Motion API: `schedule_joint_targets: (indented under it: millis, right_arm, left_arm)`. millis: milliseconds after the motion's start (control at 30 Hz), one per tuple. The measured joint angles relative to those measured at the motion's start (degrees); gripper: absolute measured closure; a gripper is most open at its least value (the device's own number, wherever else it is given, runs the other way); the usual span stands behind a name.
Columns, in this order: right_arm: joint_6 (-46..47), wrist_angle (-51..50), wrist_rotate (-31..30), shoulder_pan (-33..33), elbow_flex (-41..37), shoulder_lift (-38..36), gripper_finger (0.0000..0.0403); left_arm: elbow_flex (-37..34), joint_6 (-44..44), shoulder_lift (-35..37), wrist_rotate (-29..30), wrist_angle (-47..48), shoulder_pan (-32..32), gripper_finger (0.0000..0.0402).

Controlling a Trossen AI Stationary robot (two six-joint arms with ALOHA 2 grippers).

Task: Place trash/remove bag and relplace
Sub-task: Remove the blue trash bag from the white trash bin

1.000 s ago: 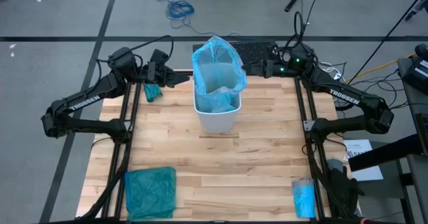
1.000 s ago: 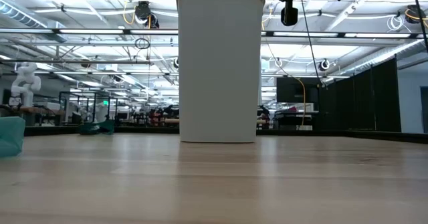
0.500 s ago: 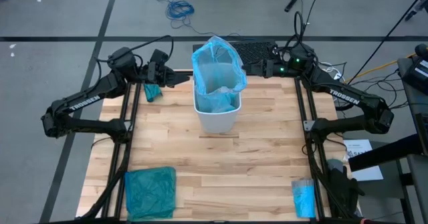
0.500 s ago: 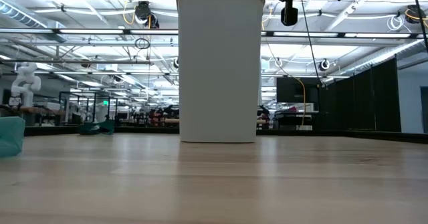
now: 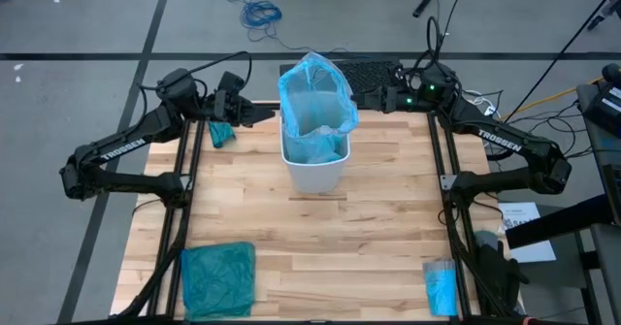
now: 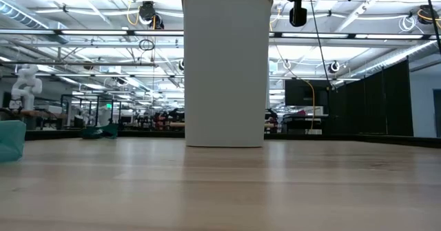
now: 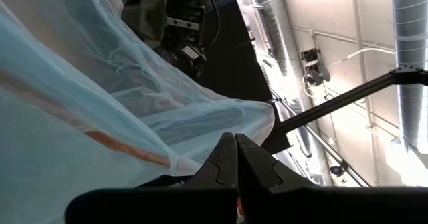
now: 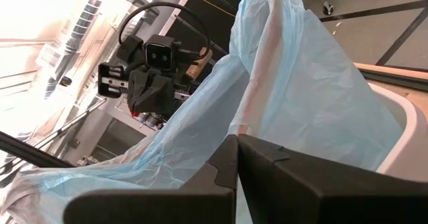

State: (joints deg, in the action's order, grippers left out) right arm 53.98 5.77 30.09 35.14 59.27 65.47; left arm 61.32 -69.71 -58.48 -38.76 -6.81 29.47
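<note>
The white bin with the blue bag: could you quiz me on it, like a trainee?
1. True or false: the light blue bag sits inside the white bin.
2. Which lies at the table's near left corner: A) teal-green bag B) a red tube C) a cup?
3. Fill in: the left end effector and right end effector both have ___ fingers, flanking the bag's top.

Key: 1 true; 2 A; 3 shut.

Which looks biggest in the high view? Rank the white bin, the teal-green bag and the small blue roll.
1. white bin
2. teal-green bag, close to the bin in area, so this order is unsure
3. small blue roll, clearly smallest
</note>
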Motion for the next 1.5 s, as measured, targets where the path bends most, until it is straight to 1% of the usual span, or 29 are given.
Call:
schedule_joint_targets:
  millis: [1500]
  right_arm:
    - [0.26, 0.02, 0.02, 0.0, 0.0, 0.0, 0.0403]
  left_arm:
    - [0.0, 1.0, 0.0, -0.02, 0.02, 0.0, 0.0401]
